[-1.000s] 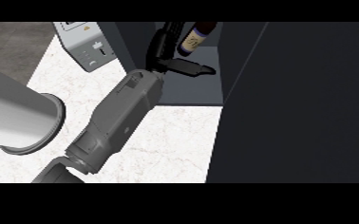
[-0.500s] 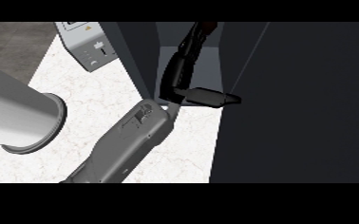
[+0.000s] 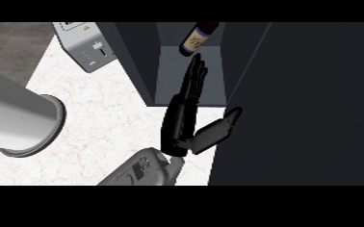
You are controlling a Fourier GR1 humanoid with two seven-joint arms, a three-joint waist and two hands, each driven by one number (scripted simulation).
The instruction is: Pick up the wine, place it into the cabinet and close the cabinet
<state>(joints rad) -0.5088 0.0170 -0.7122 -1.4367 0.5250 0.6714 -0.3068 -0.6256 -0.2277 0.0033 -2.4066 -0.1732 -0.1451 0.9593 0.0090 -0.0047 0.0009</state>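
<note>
The wine bottle (image 3: 197,38), dark with a pale label, is inside the open dark cabinet (image 3: 135,62), at the far end of its grey floor. My left hand (image 3: 183,113) is open. Its straight fingers (image 3: 195,72) reach into the cabinet and point at the bottle. The fingertips end right at the bottle's lower edge; I cannot tell whether they touch it. The thumb (image 3: 222,127) sticks out to the right, against the dark panel (image 3: 298,106) on that side. The grey forearm (image 3: 142,172) comes in from the lower edge. My right hand is out of view.
A grey box-shaped appliance (image 3: 85,48) with buttons stands on the white marble counter (image 3: 107,115), left of the cabinet. A large grey cylinder (image 3: 25,125) fills the left edge. The broad dark panel covers the whole right side.
The hand has uncurled from the bottle and now lies with straight fingers. The bottle, hidden behind the hand half a second ago, now shows free inside the cabinet.
</note>
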